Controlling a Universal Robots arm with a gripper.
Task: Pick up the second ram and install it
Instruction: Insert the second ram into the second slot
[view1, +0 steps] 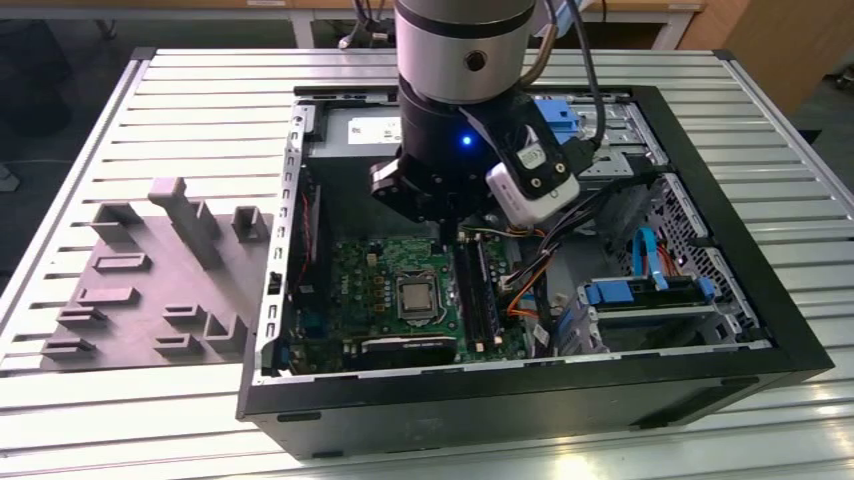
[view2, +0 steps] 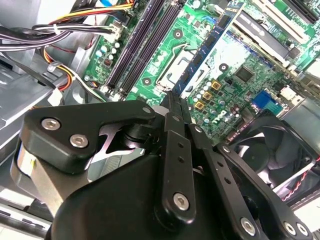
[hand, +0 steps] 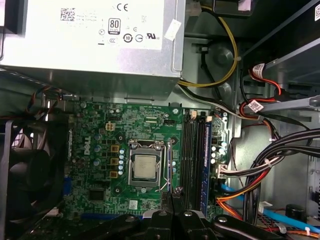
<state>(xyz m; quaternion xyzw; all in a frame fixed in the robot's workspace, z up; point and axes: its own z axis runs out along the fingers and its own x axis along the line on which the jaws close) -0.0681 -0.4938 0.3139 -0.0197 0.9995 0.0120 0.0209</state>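
While hanging over the green motherboard (view1: 387, 270), the black two-fingered tool (view2: 175, 102) is clamped on the slim, dark blue second ram (view2: 211, 49), black memory slots (view1: 474, 295) at five o'clock in the exterior view.

Bright, even lighting with soft, faint shadows.

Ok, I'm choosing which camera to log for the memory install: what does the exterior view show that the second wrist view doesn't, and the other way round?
Exterior view: the arm reaching down into the open computer case, the slatted table beneath it, and the mauve-grey tray on the exterior view's left.
Second wrist view: the gripper shut on the second ram, seen close up, plus the case fan.
Shared: the green motherboard and its dark memory slots.
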